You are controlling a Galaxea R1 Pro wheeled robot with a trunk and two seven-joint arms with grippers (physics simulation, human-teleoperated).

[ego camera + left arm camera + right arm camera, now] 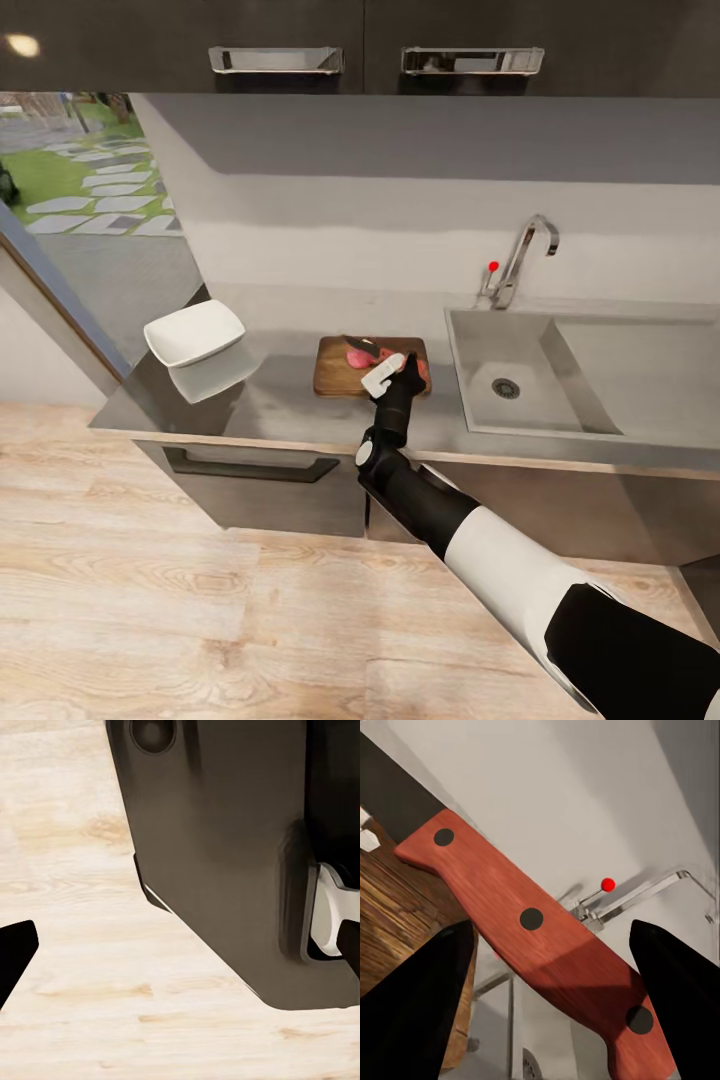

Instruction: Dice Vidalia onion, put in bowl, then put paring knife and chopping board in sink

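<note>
In the head view the right arm is stretched forward over the grey countertop (280, 400), and the right gripper (398, 368) is placed above the near right part of the chopping board (335, 375). The board lies flat between the white bowl (195, 332) and the sink (500, 375) — close to the sink's left rim, well apart from the bowl. Pink-red pieces of the onion (357, 357) are seen on the board, just beside the gripper; a dark blade tip is seen beyond them. In the right wrist view the paring knife (529, 922) lies across the picture between the two black fingers (412, 1012), its red-brown handle with three dark rivets and the dark blade toward the board (397, 915). The fingers stand wide on either side of the handle and whether they press it cannot be told. Behind the knife the chrome tap (637, 896) with its red knob (607, 883) is visible. In the left wrist view one black fingertip (15, 952) of the left gripper is seen over the pale wooden floor (90, 1020), beside a dark part of the robot's body (225, 855); its opening cannot be told.
</note>
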